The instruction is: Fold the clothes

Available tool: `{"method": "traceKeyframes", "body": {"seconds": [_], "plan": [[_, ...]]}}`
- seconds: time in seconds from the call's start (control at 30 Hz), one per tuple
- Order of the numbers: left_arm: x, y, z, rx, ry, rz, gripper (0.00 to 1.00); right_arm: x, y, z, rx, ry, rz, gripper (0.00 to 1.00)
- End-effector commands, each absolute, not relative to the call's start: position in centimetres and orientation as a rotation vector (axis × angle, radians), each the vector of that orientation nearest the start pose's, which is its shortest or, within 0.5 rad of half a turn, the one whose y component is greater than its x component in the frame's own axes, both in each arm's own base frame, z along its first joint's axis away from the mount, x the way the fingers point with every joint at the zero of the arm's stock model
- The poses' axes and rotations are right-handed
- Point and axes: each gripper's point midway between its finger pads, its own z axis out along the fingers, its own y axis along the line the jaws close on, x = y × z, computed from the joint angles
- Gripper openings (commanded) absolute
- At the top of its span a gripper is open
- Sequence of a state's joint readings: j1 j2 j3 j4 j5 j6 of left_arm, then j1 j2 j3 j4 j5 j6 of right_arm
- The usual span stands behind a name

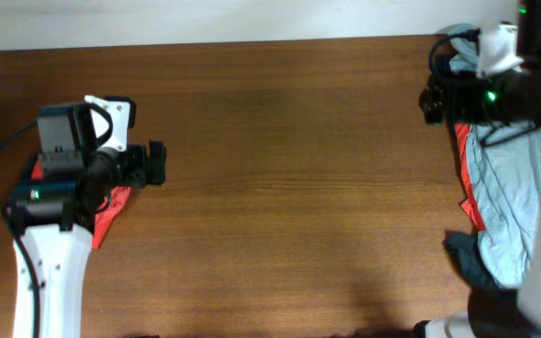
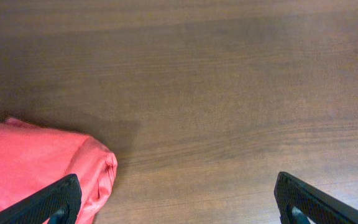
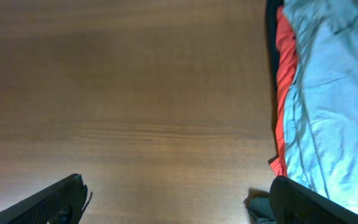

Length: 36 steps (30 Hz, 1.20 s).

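Left gripper [image 2: 179, 208] and right gripper [image 3: 178, 205]: jaws wide apart, empty. I judge the grey-blue garment [image 3: 328, 93] limp and light; I would pinch its edge.

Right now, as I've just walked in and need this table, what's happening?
Neither arm is holding anything. The left gripper is open beside a red garment at the left. The right gripper is open by a heap at the right edge: a light grey-blue piece over a red piece and a navy piece.
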<state>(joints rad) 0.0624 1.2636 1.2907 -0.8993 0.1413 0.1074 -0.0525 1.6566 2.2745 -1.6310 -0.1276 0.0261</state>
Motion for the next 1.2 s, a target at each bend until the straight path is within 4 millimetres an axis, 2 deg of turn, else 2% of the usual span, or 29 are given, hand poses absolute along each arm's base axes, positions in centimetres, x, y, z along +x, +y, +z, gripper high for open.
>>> {"method": "traceKeyframes", "body": {"seconds": [0.0,0.13,0.37,0.43,0.53,0.73,1.17], "plan": [[32.7,-0.2,24.1,0.097,2.407,-0.092,0.99,31.5,0.9,35.9,0.036,2.557,0.127,0.99],[31.5,-0.3,24.8,0.099,2.351,-0.084,0.99,29.2,1.6,35.2,0.025,2.479,0.136,0.99],[28.6,-0.4,25.9,0.097,2.240,-0.064,0.99,23.7,2.1,29.2,0.016,2.322,0.155,0.99],[27.8,-0.4,25.4,0.097,2.222,-0.058,0.99,22.1,2.0,27.5,0.030,2.296,0.160,0.99],[27.8,-0.5,24.7,0.100,2.217,-0.063,0.99,20.4,2.0,25.5,0.029,2.283,0.161,0.99],[28.0,-0.4,23.7,0.098,2.258,-0.067,0.99,19.8,2.0,23.9,0.030,2.307,0.161,0.99],[28.9,-0.4,21.6,0.094,2.334,-0.078,0.99,19.7,2.0,23.9,0.031,2.305,0.161,0.99]]}}
